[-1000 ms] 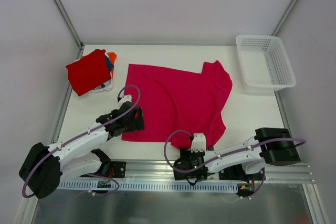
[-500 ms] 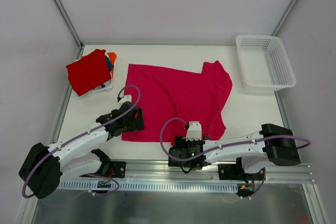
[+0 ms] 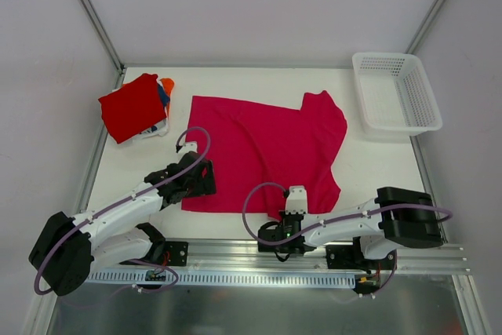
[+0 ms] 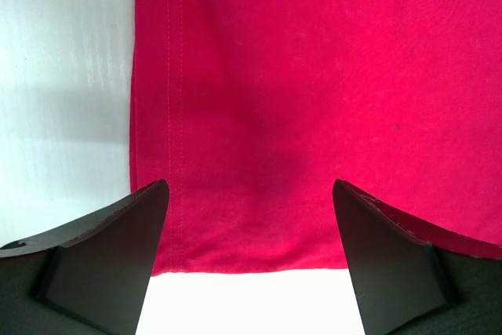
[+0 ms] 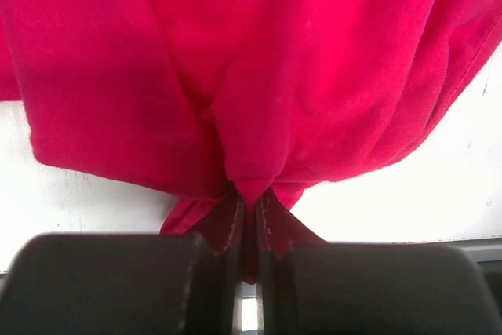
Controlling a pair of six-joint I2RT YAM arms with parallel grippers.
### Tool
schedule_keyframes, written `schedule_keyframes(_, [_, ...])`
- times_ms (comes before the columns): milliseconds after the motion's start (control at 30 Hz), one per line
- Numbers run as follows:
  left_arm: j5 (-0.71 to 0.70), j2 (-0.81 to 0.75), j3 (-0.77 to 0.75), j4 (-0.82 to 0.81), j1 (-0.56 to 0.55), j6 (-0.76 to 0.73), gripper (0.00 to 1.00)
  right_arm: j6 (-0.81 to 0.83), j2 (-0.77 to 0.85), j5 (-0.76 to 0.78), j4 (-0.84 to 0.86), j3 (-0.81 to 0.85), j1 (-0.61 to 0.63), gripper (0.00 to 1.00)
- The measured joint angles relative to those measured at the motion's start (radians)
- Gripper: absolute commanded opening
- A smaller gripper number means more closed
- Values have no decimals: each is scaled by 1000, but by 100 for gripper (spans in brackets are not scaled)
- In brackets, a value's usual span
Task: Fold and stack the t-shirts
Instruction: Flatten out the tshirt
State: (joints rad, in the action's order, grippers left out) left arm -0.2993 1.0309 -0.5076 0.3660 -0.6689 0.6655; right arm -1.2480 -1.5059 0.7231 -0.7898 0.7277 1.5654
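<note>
White mesh basket (image 3: 396, 92) near magenta t-shirt (image 3: 267, 154)

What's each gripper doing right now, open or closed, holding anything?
Left gripper: open, empty, over a corner of the magenta t-shirt.
Right gripper: closed, pinching that shirt's near edge.

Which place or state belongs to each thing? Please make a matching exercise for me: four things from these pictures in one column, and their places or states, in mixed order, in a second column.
Column A
1. red t-shirt
2. white mesh basket
3. left claw
4. right claw

Column B
a. far right corner of the table
b. shut on the near edge of the magenta-pink t-shirt
c. folded, at the far left
d. open, over that shirt's near left corner

Pairs: 1-c, 2-a, 3-d, 4-b
</note>
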Motion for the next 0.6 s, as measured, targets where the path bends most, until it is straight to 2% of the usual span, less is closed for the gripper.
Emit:
schedule_keyframes(167, [0, 11, 0, -4, 0, 0, 86, 0, -41, -5, -64, 55, 6, 0])
schedule_keyframes(267, [0, 11, 0, -7, 0, 0, 86, -8, -39, 15, -243, 175, 10, 1])
schedule_keyframes(300, [0, 11, 0, -9, 0, 0, 86, -19, -26, 39, -300, 236, 11, 15])
schedule_keyframes(333, [0, 11, 0, -10, 0, 0, 86, -33, -8, 67, -342, 295, 11, 40])
schedule_keyframes(367, [0, 11, 0, -10, 0, 0, 86, -48, 24, 106, -368, 360, 7, 99])
schedule_keyframes(500, [0, 11, 0, -10, -4, 0, 86, 27, 276, 259, -410, 596, -15, 100])
schedule_keyframes(600, [0, 11, 0, -11, -12, -1, 86, 66, 473, 364, -430, 670, -36, 99])
